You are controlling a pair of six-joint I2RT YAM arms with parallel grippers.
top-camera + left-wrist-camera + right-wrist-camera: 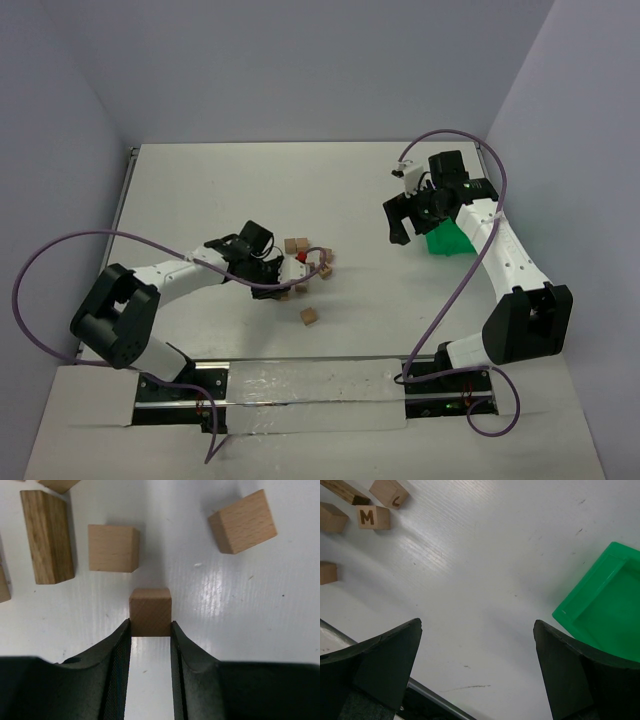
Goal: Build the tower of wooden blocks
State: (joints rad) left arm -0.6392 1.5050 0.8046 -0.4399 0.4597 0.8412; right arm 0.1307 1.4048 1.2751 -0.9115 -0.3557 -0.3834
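In the left wrist view a small light-brown wooden cube rests on the white table, and my left gripper is shut on it, one finger pressed against each side. Other cubes and a longer, darker block lie just beyond it. From above, the left gripper sits low among the scattered cubes, with one cube lying apart nearer the arms. My right gripper hangs open over bare table with nothing between its fingers. At its far left are lettered cubes.
A bright green bin stands under the right arm, its rim close to the right gripper's right finger. A metal rail runs along the near table edge. Grey walls enclose the table on three sides.
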